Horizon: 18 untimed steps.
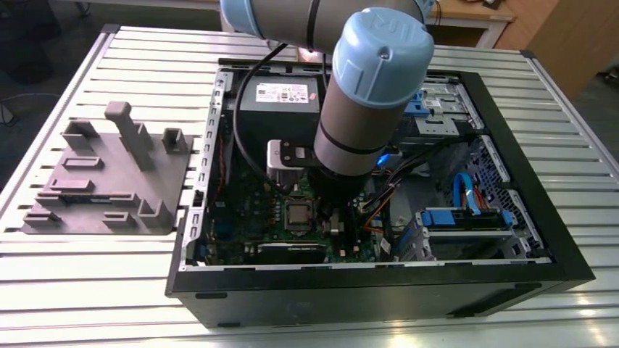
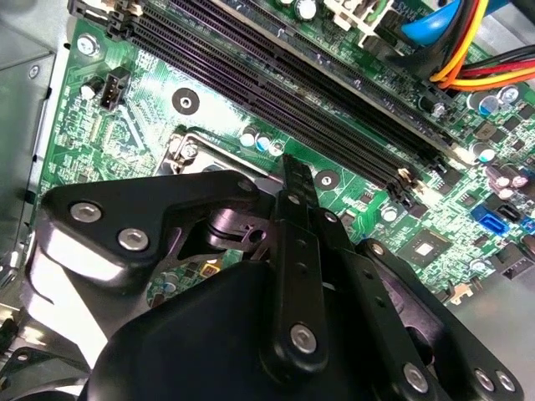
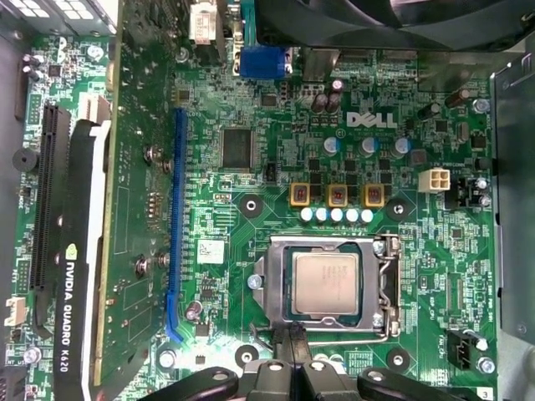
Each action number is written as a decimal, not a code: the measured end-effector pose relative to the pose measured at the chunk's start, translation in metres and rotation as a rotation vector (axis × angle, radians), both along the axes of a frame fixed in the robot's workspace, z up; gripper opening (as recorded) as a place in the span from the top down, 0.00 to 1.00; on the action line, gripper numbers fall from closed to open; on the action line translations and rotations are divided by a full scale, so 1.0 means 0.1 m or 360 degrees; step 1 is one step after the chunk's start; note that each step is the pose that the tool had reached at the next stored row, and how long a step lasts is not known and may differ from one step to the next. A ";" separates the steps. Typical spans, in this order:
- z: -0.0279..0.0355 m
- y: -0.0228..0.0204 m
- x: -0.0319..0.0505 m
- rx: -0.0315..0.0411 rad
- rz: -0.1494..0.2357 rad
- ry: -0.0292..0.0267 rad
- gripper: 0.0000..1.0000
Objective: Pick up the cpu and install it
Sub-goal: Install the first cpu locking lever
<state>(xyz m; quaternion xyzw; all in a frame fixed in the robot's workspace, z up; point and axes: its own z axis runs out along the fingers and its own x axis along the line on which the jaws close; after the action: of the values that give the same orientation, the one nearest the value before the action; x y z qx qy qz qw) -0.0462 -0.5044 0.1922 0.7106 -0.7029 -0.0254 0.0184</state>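
The cpu (image 3: 326, 282), a small square chip with a silver-grey top, lies flat inside the metal-framed socket (image 3: 384, 288) on the green motherboard (image 3: 251, 175). In the exterior view the cpu (image 1: 298, 212) shows in the middle of the board, just beside the arm's black lower end. My gripper (image 3: 291, 332) hovers at the socket's edge, a little to one side of the chip. Its two black fingers are pressed together with nothing between them. In the second wrist view the gripper (image 2: 292, 171) points down at the socket frame, and its body hides the chip.
The open black computer case (image 1: 541, 268) lies on a slatted metal table (image 1: 116, 290). A grey plastic fixture block (image 1: 101, 177) stands on the exterior view's left. A graphics card (image 3: 71, 251), memory slots (image 2: 276, 75), a fan (image 3: 393, 21) and coloured cables (image 2: 468, 50) crowd around the socket.
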 end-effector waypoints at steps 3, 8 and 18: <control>-0.004 0.000 0.000 0.0000 0.0000 -0.00001 0.90; -0.009 0.000 0.000 0.0000 0.0000 -0.00002 0.90; -0.020 0.000 0.004 0.0001 0.0000 -0.00008 0.90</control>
<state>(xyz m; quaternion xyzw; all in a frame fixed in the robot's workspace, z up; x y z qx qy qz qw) -0.0458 -0.5044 0.1902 0.7106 -0.7029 -0.0253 0.0181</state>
